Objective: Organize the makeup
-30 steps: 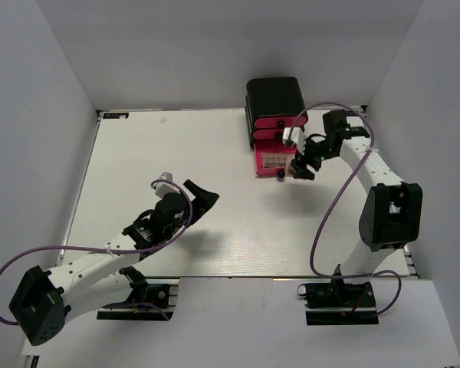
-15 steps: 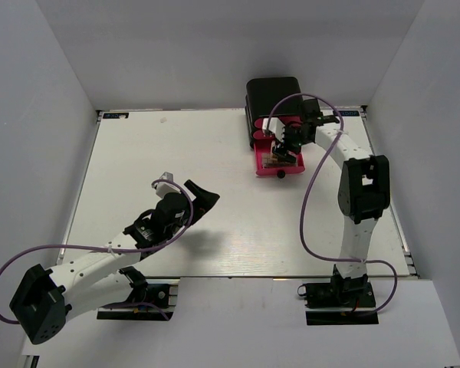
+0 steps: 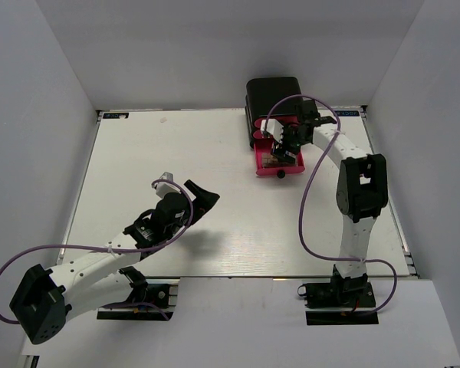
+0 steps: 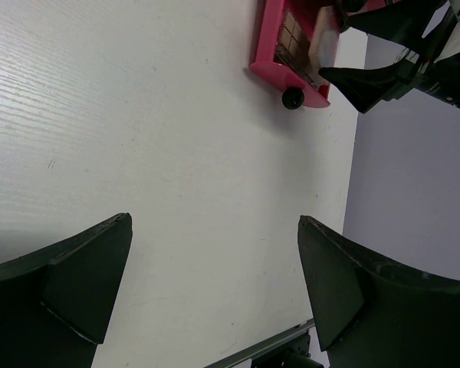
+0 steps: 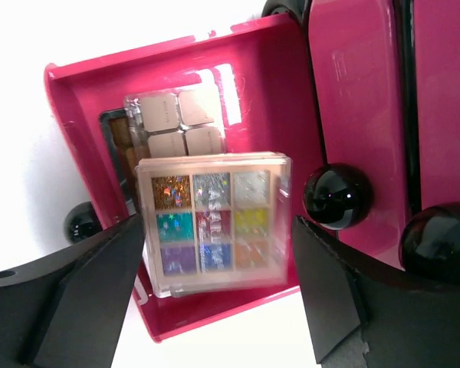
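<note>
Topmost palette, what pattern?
Topmost palette: grid of nine glittery multicolour pans; right wrist view best.

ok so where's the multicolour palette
Right wrist view: the multicolour palette lies in the open pink drawer, atop a beige palette, between the right fingers.

A small square multicolour palette [image 5: 213, 226] lies between the right gripper's [image 5: 217, 221] fingers, atop a beige palette [image 5: 175, 123] inside the open pink drawer [image 5: 80, 130].
</note>
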Tool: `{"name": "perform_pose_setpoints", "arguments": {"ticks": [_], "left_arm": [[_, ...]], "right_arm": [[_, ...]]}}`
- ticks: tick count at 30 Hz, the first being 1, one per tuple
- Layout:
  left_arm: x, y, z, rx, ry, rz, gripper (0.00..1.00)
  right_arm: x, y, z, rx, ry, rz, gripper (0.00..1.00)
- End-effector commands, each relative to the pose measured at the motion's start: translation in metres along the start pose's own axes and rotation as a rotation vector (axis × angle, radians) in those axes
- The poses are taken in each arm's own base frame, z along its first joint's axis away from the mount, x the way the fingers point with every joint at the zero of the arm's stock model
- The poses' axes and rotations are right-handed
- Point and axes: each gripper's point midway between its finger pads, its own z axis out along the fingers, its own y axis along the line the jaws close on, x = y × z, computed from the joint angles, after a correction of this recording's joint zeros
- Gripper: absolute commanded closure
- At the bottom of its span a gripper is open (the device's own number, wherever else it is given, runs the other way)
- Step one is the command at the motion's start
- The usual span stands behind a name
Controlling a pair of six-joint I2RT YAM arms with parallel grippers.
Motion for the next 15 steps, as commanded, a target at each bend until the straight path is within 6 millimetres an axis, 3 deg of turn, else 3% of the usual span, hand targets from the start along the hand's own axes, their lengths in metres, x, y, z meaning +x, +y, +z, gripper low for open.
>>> {"name": "perform_pose_setpoints", "arguments": {"ticks": [1,8,12,13,14,15], "left_arm": [[-0.006,-0.014,-0.001,0.035,-0.012,0.0,0.02],[-0.005,-0.015,0.0,0.031,-0.006,0.003,0.02],[-0.008,-0.014,-0.003,0.033,-0.021,-0.001,0.02],[-0.007,-0.011,-0.003,0.027,-0.021,0.001,0.02],[-0.009,-0.013,-0.005,0.036,-0.026,-0.004,0.02],[-0.008,-0.011,-0.004,0.033,-0.026,-0.005,0.02]], "right_arm": [[-0.021,-0.006,-0.024,0.042,-0.055,-0.025,0.17],[-0.022,-0.002,-0.026,0.03,-0.058,0.008,0.11],[-0.052,0.011,-0.048,-0.026,-0.188,0.083,0.11],[-0.067,0.016,-0.063,-0.022,-0.232,0.107,0.11],[-0.067,0.028,-0.062,-0.039,-0.277,0.146,0.11],[-0.078,0.035,-0.076,-0.018,-0.324,0.236,0.11]]}}
